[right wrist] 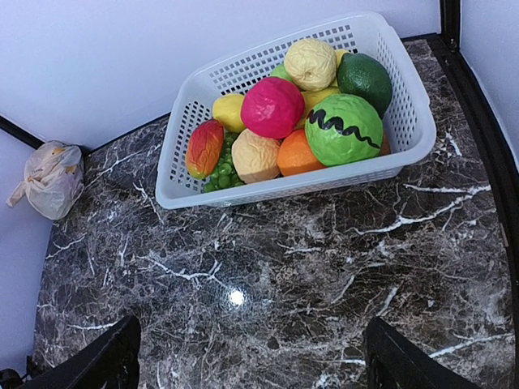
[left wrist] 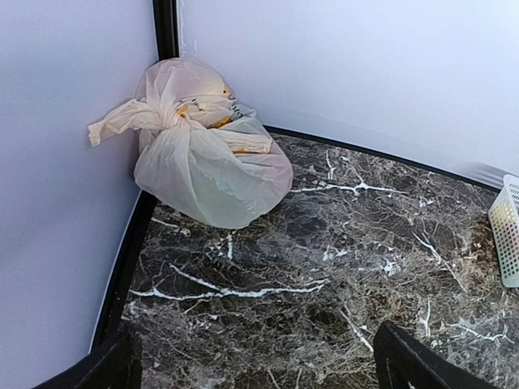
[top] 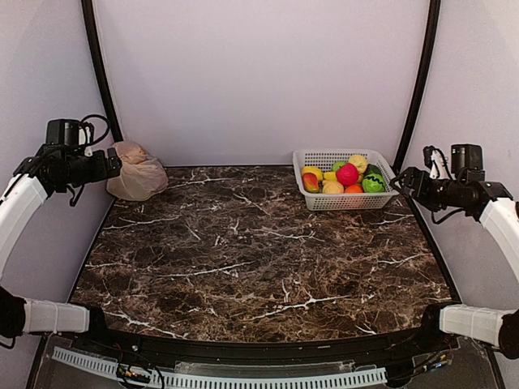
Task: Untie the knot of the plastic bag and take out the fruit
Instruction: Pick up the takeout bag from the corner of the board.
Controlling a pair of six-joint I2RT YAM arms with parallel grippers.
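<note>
The cream plastic bag [top: 138, 174] sits tied in the table's far left corner against the walls. It also shows in the left wrist view [left wrist: 207, 174] and, small, in the right wrist view [right wrist: 50, 180]. The knot [left wrist: 166, 117] is a bunched twist on its upper left side, with one loose tail pointing left. The fruit inside shows faintly through the plastic. My left gripper [top: 116, 164] hovers just left of the bag, open [left wrist: 259, 361], with nothing between its fingers. At the far right my right gripper [top: 400, 180] is open [right wrist: 251, 356] and empty, next to the basket.
A white mesh basket [top: 312, 198] at the back right holds several coloured toy food pieces, seen close in the right wrist view [right wrist: 405, 150]. Pale walls enclose the dark marble table [top: 259, 259] on three sides, with black posts in the far corners.
</note>
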